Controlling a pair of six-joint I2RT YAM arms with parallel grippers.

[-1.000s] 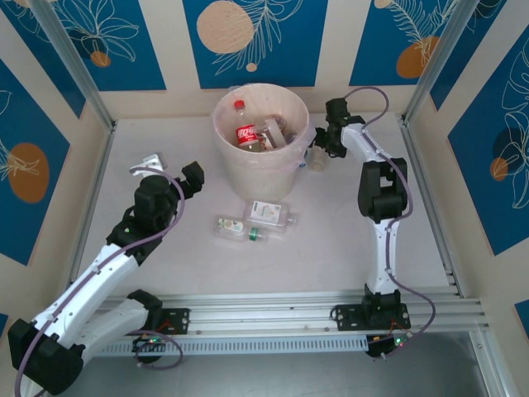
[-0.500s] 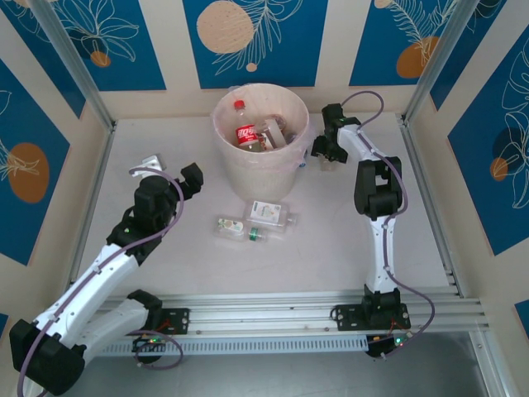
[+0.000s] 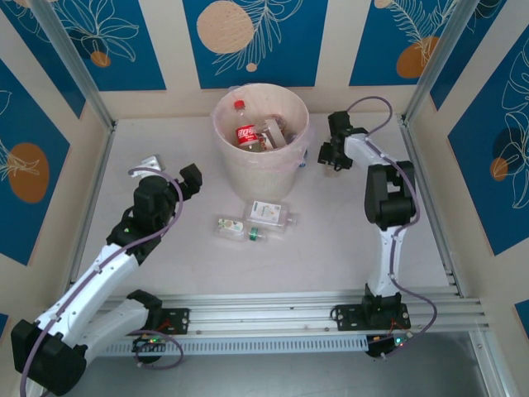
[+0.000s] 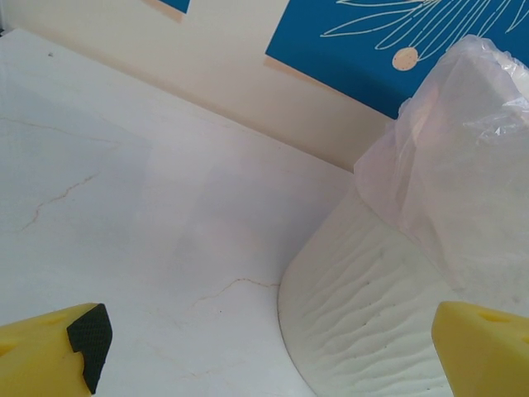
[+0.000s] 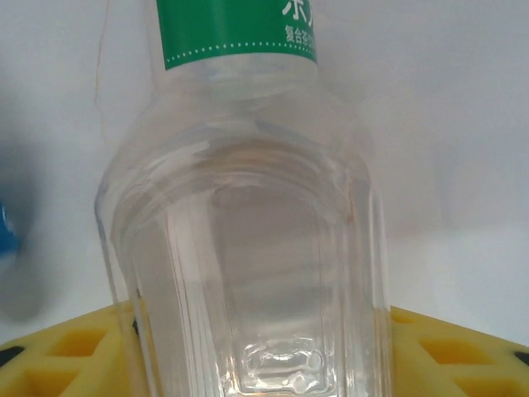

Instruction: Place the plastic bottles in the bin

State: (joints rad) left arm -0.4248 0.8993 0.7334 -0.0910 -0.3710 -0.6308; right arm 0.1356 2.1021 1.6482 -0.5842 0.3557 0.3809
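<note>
Top external shows one bin point(image 3: 248, 169) at the back of the counter point(image 3: 331, 240). The bottles inside it are too jumbled to count. A red-capped bottle point(image 3: 242, 124) stands tallest among them, with label print too small to read. Two loose bottles point(image 3: 266, 213) lie on the counter in front of the bin. A second ago the right gripper point(image 5: 264, 356) was wide apart; now it is clamped on a green-labelled bottle point(image 5: 248, 231) just right of the bin, whose white Chinese characters are cut off. The left gripper point(image 4: 281, 356) is unchanged, spread wide in the air left of the bin.
</note>
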